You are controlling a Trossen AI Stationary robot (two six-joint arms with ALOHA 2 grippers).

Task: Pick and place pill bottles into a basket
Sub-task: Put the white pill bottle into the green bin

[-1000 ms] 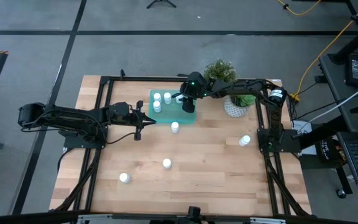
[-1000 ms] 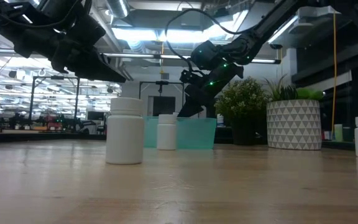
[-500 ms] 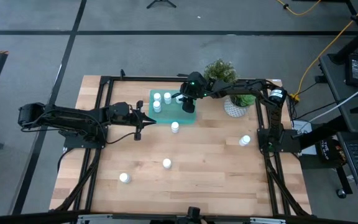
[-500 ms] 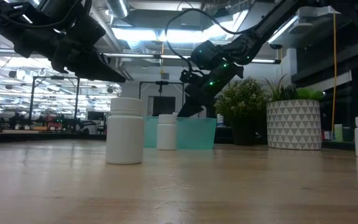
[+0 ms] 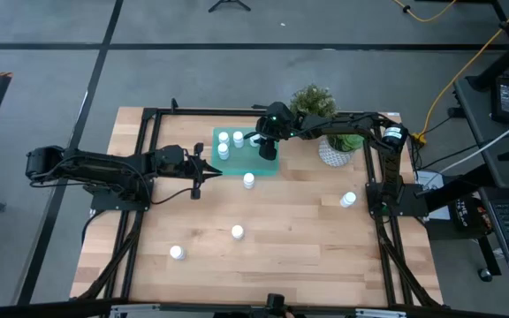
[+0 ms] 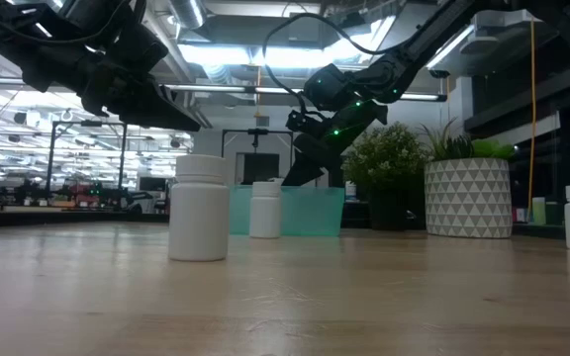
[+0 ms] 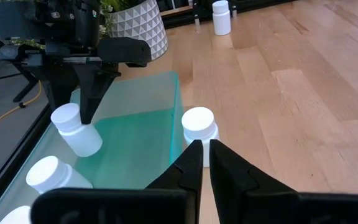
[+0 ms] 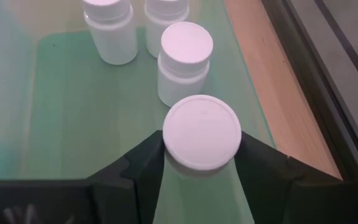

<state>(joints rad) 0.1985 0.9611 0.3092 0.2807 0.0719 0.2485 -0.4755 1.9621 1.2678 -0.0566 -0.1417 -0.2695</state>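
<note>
While the right gripper (image 5: 267,144) hangs over the basket (image 5: 233,162), its fingers (image 8: 138,163) are clamped on the cap of a held bottle (image 8: 201,132). The right wrist view shows that bottle just above the teal floor. Three more bottles (image 8: 184,62) stand upright in the basket beyond it, close together. In the high view they show as white dots near the basket's far left part (image 5: 224,139).

The left gripper (image 5: 208,170) sits beside the basket's left near corner, above the table (image 5: 299,238). Its fingers (image 7: 191,162) are pressed together, grasping nothing. The tips point toward a loose bottle (image 7: 198,127) standing on the wood just outside the basket's near edge (image 5: 249,181).

Three other bottles stand apart on the table: one near the middle (image 5: 237,232), one toward the left near side (image 5: 177,253), one toward the right (image 5: 348,200). A patterned white pot (image 5: 333,154) with a plant stands right of the basket. A second, darker plant (image 5: 313,99) stands behind it.
</note>
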